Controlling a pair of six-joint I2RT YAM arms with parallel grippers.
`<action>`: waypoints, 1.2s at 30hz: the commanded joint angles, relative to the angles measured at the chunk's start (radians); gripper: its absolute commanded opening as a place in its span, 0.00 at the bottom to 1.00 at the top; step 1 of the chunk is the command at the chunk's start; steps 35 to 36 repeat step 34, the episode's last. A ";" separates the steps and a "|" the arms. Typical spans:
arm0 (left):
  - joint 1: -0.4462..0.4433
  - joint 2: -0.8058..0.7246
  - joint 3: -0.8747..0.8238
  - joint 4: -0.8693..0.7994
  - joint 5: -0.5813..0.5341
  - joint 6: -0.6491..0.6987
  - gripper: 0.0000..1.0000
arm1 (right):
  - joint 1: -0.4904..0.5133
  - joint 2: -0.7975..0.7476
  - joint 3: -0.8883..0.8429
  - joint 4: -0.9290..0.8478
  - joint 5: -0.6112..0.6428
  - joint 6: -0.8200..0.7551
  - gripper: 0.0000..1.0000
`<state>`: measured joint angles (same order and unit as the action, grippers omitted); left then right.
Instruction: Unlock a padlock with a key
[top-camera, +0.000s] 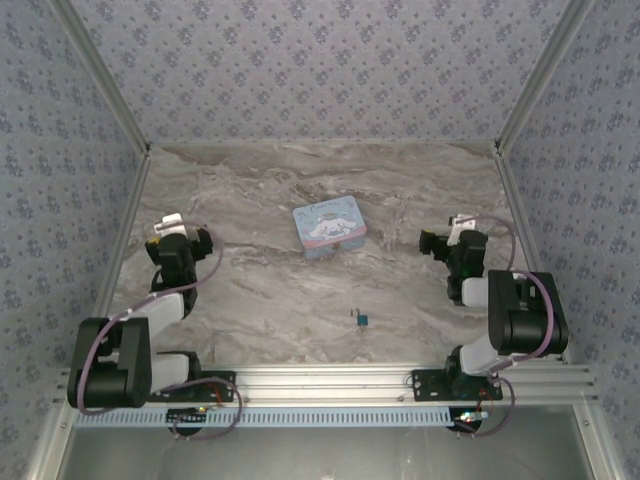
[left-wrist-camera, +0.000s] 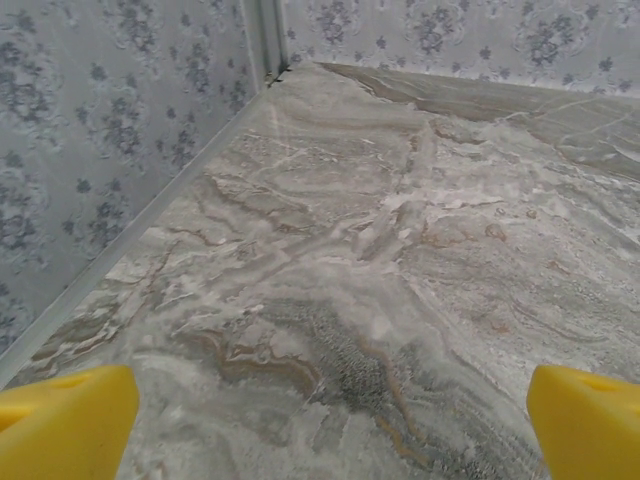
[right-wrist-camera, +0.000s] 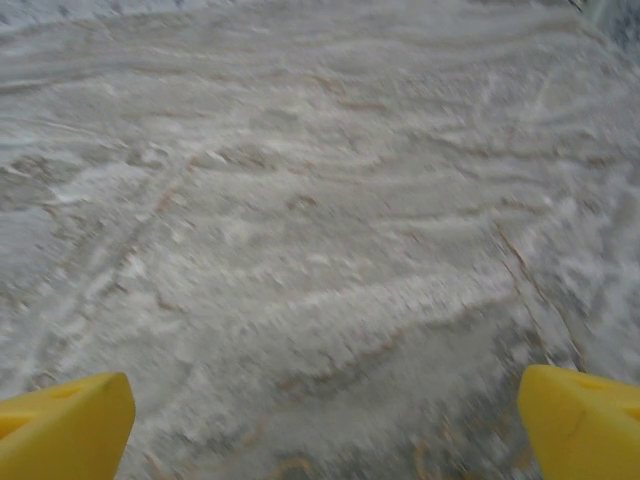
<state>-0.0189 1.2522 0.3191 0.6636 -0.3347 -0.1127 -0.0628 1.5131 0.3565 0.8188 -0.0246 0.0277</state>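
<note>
1. Padlock (top-camera: 363, 320), tiny and blue, lies on the tabletop (top-camera: 250, 300) near the front edge, well apart from the tin box (top-camera: 329, 227).
2. The right end effector (right-wrist-camera: 325, 420) is nearer; the padlock sits to its left, back toward the arm bases.
3. It and the left end effector (left-wrist-camera: 330, 420) gape wide, holding nothing.
4. I cannot spot the key.

Padlock (top-camera: 363, 320), lower centre: teal-blue body.
Tin box (top-camera: 329, 228), centre: pale blue, white cartoon print.
Tabletop (top-camera: 250, 290): grey-white marble, tan veining.
Walls (top-camera: 320, 60): grey-blue, repeating floral motif.
My left fingertips (left-wrist-camera: 60, 425) and right fingertips (right-wrist-camera: 60, 425): yellow.
My left arm (top-camera: 112, 362) and right arm (top-camera: 520, 310): black, pale grey.
</note>
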 joint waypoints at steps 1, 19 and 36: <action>0.020 0.071 -0.014 0.168 0.113 0.036 0.99 | 0.011 0.006 0.031 -0.012 0.019 -0.036 1.00; 0.033 0.280 0.086 0.161 0.239 0.071 1.00 | 0.033 0.008 0.035 -0.017 0.052 -0.052 1.00; 0.032 0.280 0.087 0.162 0.237 0.072 0.99 | 0.033 0.007 0.035 -0.018 0.052 -0.054 1.00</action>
